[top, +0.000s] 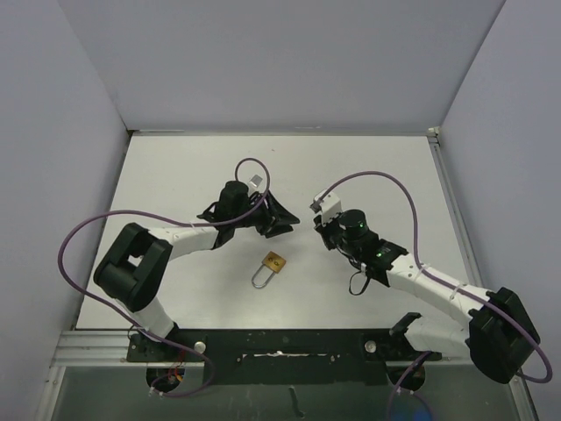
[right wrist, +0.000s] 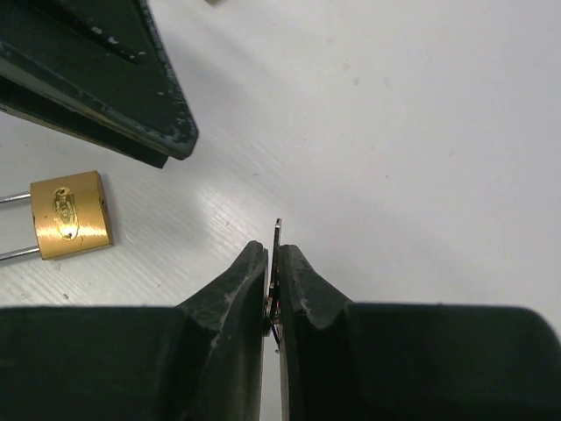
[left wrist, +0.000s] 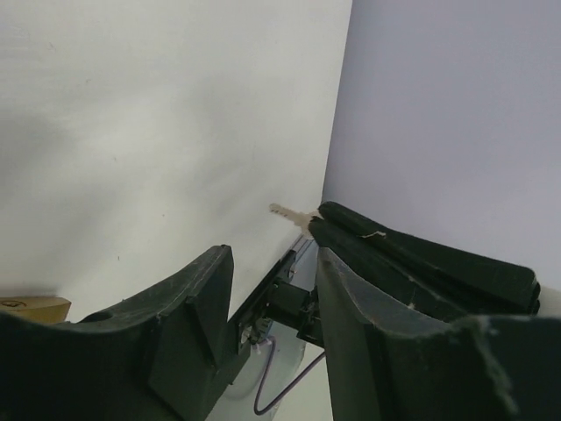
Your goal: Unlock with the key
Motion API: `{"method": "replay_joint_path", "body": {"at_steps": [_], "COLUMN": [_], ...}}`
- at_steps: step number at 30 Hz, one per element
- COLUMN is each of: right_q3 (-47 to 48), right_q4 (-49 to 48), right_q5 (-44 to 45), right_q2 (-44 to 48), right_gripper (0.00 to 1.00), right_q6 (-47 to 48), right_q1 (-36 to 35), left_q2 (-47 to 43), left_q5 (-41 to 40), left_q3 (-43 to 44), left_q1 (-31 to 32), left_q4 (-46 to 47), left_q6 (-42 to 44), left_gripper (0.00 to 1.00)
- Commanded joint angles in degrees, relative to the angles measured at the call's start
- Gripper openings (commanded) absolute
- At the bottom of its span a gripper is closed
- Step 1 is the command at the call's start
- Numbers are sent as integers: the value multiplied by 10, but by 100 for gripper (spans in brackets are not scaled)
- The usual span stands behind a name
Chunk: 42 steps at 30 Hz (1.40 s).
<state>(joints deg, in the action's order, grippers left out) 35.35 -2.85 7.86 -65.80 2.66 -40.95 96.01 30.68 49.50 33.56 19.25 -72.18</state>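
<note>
A brass padlock (top: 274, 262) lies flat on the white table, its steel shackle pointing toward the near-left. It also shows in the right wrist view (right wrist: 70, 215), and as a sliver in the left wrist view (left wrist: 33, 307). My right gripper (right wrist: 273, 254) is shut on a thin metal key (right wrist: 277, 232), seen edge-on, its tip sticking out past the fingertips. It hovers to the right of the padlock and a little beyond it (top: 321, 230). My left gripper (top: 282, 219) is open and empty, just beyond the padlock; its fingers (left wrist: 188, 298) point toward my right gripper and the key.
The left gripper's dark fingers (right wrist: 131, 96) fill the upper left of the right wrist view, close to the key. Grey walls enclose the table on three sides. A metal rail (top: 263, 338) runs along the near edge by the arm bases.
</note>
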Motion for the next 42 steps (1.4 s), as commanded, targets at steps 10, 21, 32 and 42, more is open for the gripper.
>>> {"method": "replay_joint_path", "body": {"at_steps": [10, 21, 32, 42], "right_q3": [6, 44, 53, 50], "right_q4": [-45, -24, -4, 2], "right_q5": [-391, -449, -444, -445], "right_q2": [31, -24, -45, -57], "right_gripper": [8, 8, 8, 8], "right_q6": [-66, -66, -57, -52], "right_q1": [137, 141, 141, 141], "left_q2": [-63, -66, -63, -48], "left_q5": [-5, 8, 20, 41], "left_q3": [-20, -7, 27, 51], "left_q1": [-4, -2, 16, 30], "left_q4": [68, 89, 34, 6], "left_q6": [55, 79, 122, 149], "left_gripper": [41, 41, 40, 39]}}
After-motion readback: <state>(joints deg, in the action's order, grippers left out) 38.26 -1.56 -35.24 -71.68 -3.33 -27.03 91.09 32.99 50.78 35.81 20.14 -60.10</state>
